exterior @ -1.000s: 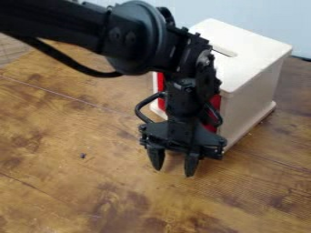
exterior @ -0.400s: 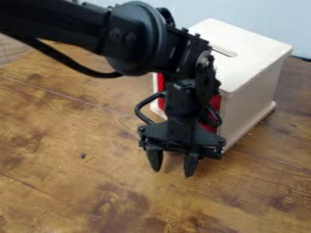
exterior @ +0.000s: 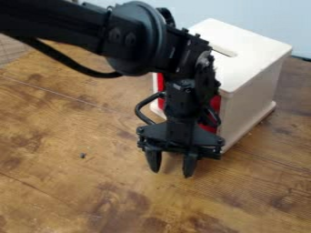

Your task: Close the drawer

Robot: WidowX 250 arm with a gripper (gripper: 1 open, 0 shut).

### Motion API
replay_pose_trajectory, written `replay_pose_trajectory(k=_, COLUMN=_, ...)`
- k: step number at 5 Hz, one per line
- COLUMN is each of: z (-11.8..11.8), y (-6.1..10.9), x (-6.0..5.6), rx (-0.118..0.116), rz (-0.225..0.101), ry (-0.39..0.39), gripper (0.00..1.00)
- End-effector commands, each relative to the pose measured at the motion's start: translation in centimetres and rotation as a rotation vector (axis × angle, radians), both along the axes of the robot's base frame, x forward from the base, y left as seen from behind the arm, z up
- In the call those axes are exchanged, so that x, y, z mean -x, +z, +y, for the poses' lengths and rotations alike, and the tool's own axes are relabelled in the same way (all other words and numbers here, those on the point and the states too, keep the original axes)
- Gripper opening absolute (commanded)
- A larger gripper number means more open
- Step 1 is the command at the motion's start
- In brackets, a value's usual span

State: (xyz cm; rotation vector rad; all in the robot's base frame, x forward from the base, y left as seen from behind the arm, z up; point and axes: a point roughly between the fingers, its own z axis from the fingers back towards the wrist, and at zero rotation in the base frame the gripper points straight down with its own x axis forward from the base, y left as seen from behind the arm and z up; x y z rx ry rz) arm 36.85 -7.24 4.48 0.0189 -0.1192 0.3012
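- Drawer (exterior: 215,113): red front on near side of the white box (exterior: 246,68), mostly hidden behind your gripper (exterior: 173,164); can't tell how far in it sits.
- Your gripper: pointing down in front of the drawer, fingers apart w/ a gap, nothing btwn them.
- Your arm (exterior: 79,25): black, in from upper L of pic, partly over the box.
- Box stands on the wood table (exterior: 73,164), slot in top.
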Motion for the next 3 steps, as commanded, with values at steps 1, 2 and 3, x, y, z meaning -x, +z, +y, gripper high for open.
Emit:
replay_pose_trajectory(k=1, z=0.36, y=1.73, x=-1.09, rx=0.005, rz=-0.06, ry=0.017, gripper=1.0)
replay_pose_trajectory(k=2, z=0.48, y=1.54, x=-1.13, rx=0.006, rz=-0.06, ry=0.03, gripper=1.0)
replay_pose_trajectory(k=3, z=0.63, y=1.49, x=-1.14, rx=0.005, rz=-0.061, ry=0.044, gripper=1.0)
